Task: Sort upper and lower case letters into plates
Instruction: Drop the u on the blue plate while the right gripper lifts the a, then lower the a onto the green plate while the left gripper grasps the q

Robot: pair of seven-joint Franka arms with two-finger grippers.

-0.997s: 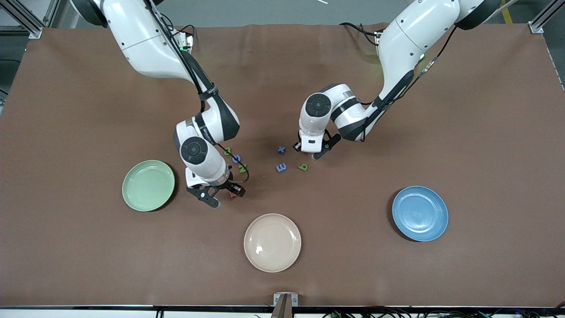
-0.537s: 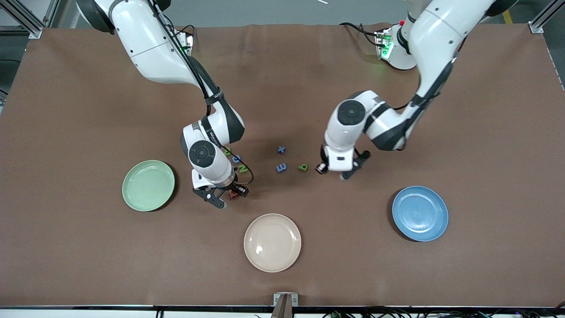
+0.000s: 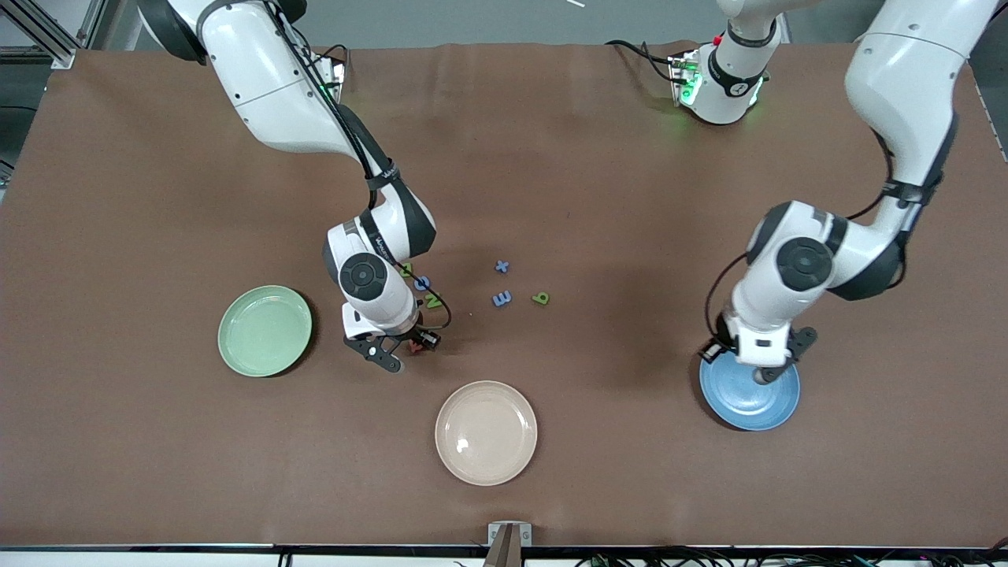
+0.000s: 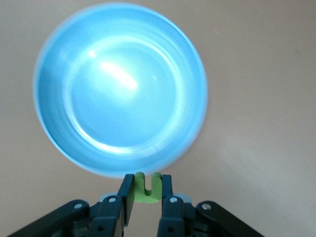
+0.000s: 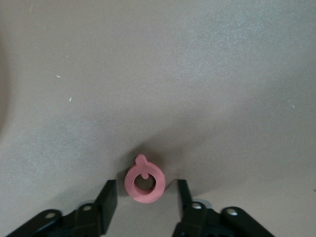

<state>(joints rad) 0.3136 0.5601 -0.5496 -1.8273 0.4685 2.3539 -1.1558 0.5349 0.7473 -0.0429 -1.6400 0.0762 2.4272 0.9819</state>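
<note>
Fingers, right gripper (image 5: 143, 195): parted, straddling pink letter (image 5: 144, 181) flat on counter (image 3: 598, 189); left gripper (image 4: 146, 190) pinches green letter (image 4: 147, 188) above blue plate (image 4: 54, 133) rim

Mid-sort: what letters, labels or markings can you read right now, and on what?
"N": green letter beside the right arm.
"E", sideways: blue letter mid-table.
"b": green letter beside it.
"t" or "+": blue letter farther from the camera.
"U": green letter in the shut left pincer, at the blue plate's rim.
"Q": pink letter between the open right pincer's fingers.
Unreadable: right arm's band print; two letters half hidden by that arm.
</note>
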